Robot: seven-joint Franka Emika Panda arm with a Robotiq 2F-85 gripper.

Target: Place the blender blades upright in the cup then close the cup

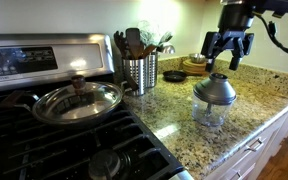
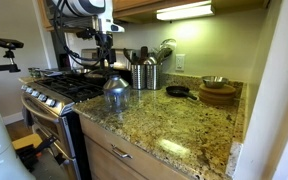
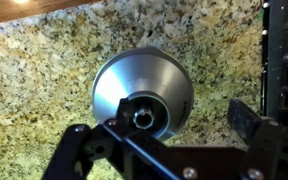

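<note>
Now the tool (image 1: 228, 52) hangs wide open and empty just above the silver dome lid (image 1: 215, 88) capping the cup (image 1: 212, 112), on the tabletop (image 1: 259, 95) right of the stove (image 1: 74, 135), so lifting straight up should avoid nudging the lid.

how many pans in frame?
2. A lidded steel pan on the stove; a small black skillet on the counter beside the utensil holder. More could be hidden behind things.

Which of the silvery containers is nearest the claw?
The clear cup with the silver dome lid, directly under the open claw; the perforated utensil holder and lidded pan stand farther off, by the stove.
</note>
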